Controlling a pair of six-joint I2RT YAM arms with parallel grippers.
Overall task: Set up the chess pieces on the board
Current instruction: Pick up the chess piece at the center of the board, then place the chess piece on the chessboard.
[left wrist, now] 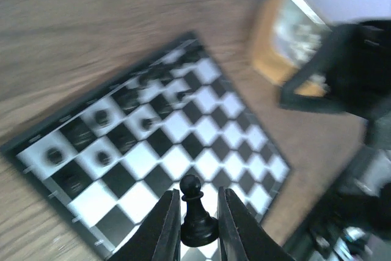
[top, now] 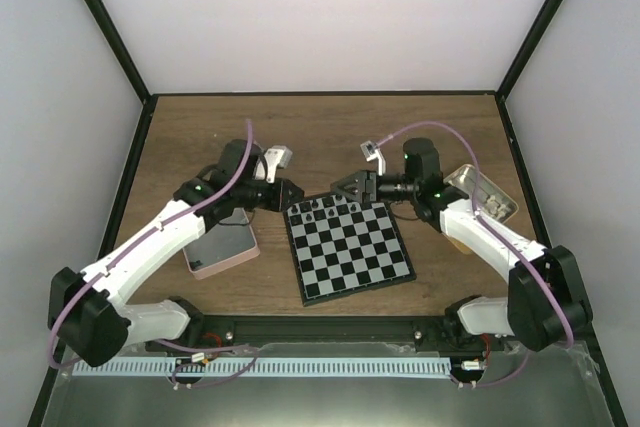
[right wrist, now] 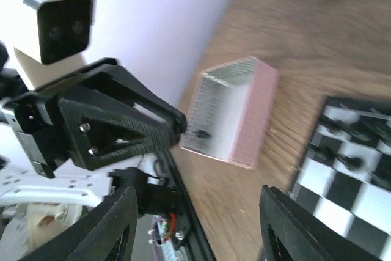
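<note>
My arms (top: 150, 242): white shells, black joints, a lilac cable (top: 240, 162) looped along each, small green lights (top: 197, 187) near the wrists; my fingers (left wrist: 164, 230) are black, tapering wedges.

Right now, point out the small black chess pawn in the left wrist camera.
Left wrist view, bottom centre: the black pawn is pinched in the left gripper, over the black-and-grey checked board.
</note>
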